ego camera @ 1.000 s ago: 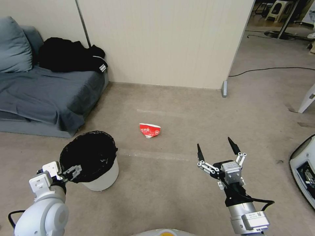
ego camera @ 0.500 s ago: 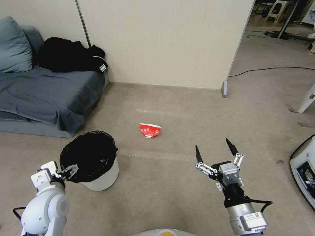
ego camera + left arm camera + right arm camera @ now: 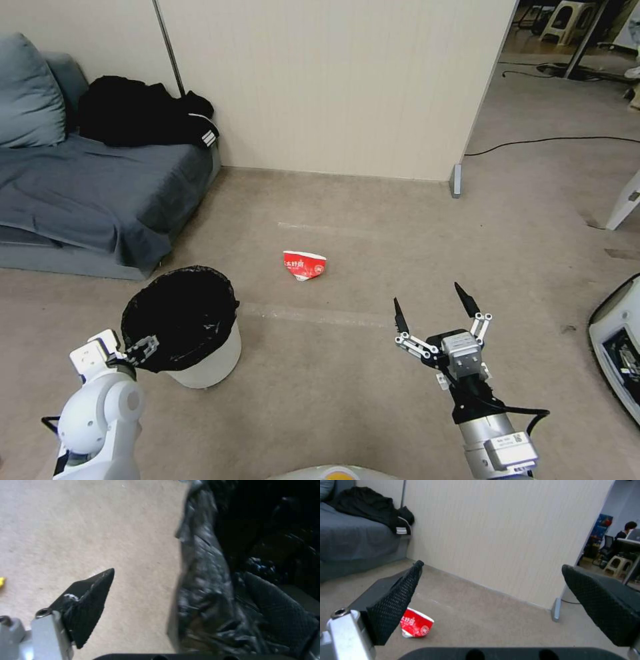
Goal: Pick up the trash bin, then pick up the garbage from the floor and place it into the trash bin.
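On the floor beside the sofa (image 3: 80,193), head view: trash bin (image 3: 200,363), left gripper (image 3: 141,348) at its rim, fingers straddling it; red garbage (image 3: 304,264) beyond. Left wrist view: one finger (image 3: 280,615) inside the bag, one outside. Right wrist view: right gripper (image 3: 493,605) spread wide, empty

Left gripper (image 3: 143,348) at trash bin (image 3: 200,360) rim; right gripper (image 3: 431,307) fingers spread; garbage (image 3: 304,265) on floor.
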Robot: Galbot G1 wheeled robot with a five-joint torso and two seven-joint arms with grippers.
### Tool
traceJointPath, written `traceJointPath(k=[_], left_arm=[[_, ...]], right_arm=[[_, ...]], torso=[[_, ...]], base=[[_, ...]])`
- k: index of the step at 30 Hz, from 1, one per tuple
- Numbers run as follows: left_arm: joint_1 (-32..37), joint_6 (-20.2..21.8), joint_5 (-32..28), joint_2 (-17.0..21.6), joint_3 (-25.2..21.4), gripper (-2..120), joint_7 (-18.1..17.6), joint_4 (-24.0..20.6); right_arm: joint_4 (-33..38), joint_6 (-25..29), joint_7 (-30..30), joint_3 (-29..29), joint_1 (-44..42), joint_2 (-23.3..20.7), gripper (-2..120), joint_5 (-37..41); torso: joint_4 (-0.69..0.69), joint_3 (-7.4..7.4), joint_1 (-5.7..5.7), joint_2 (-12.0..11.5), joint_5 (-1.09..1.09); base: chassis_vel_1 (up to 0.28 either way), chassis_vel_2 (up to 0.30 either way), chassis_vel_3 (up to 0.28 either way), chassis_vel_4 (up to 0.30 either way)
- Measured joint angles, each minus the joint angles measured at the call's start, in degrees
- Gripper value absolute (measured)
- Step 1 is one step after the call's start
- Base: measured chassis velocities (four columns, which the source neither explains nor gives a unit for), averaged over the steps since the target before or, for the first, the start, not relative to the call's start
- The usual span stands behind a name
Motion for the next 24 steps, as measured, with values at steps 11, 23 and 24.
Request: traceJointPath(k=[11,23,24], left_arm=[[-0.95,-0.17,-3.67,-1.03,2.69,59,-2.18,0.99],[-0.09,-0.21,-4.03,-1.51,3.22,15,-2.36,0.97],[0.02,-0.21,-4.04,-1.57,3.28,11,-2.32,0.89]], right_arm=[[-0.50,0.38,-0.25,-0.22,0.06,0.00,100,-0.31],[-0.37,0.22,0.72,-0.55,0.09,0.00,100,-1.09],[-0.26,-0.17,1.38,-0.66,0.09,0.00,100,-1.46]], torso=[[0.02,-0.01,-0.01,0.01,0.07],[0.02,-0.01,-0.01,0.01,0.04],[0.02,-0.01,-0.01,0.01,0.04]], base=[[0.000,0.000,0.000,0.000],[0.000,0.000,0.000,0.000],[0.000,0.000,0.000,0.000]])
